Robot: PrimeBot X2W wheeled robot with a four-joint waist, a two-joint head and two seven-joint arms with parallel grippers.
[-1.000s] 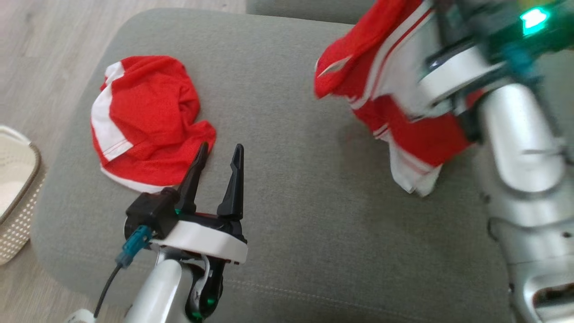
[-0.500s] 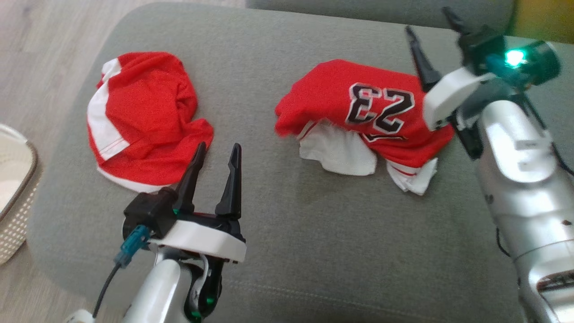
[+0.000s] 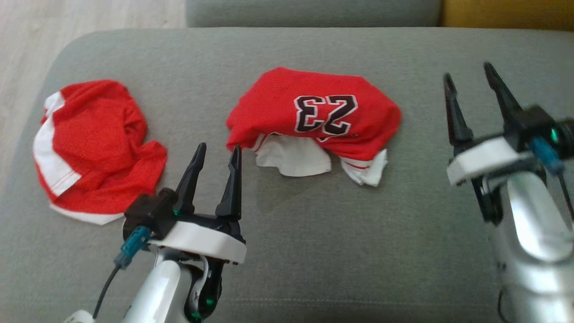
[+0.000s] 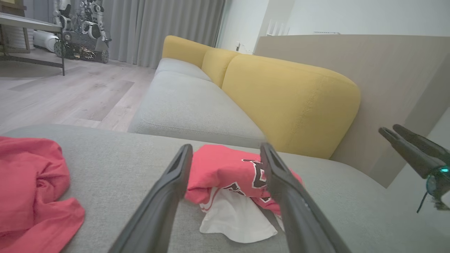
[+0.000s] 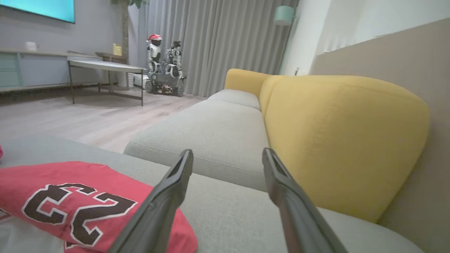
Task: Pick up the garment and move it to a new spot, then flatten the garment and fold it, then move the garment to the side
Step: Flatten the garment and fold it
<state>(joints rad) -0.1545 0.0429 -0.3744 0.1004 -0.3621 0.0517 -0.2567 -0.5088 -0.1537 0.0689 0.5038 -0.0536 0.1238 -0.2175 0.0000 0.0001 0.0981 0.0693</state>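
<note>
The garment (image 3: 314, 116) is a red jersey with a dark "23" and white trim. It lies crumpled in the middle of the grey cushion (image 3: 287, 251), with white fabric sticking out beneath its near edge. My left gripper (image 3: 219, 147) is open and empty, just to the near left of the garment and apart from it. In the left wrist view the garment (image 4: 225, 168) lies beyond the left gripper (image 4: 225, 147). My right gripper (image 3: 467, 72) is open and empty to the right of the garment. In the right wrist view the garment (image 5: 70, 200) is at the lower left of the right gripper (image 5: 227, 151).
A second crumpled red and white garment (image 3: 94, 143) lies at the cushion's left end, near the rounded edge and the wooden floor (image 3: 27, 45). A yellow backrest (image 5: 334, 140) rises behind the cushion. Another grey seat (image 5: 211, 126) continues beyond it.
My right gripper has opened and let go of the garment, which dropped onto the cushion. The right arm has drawn back to the right. The head camera has also shifted.
</note>
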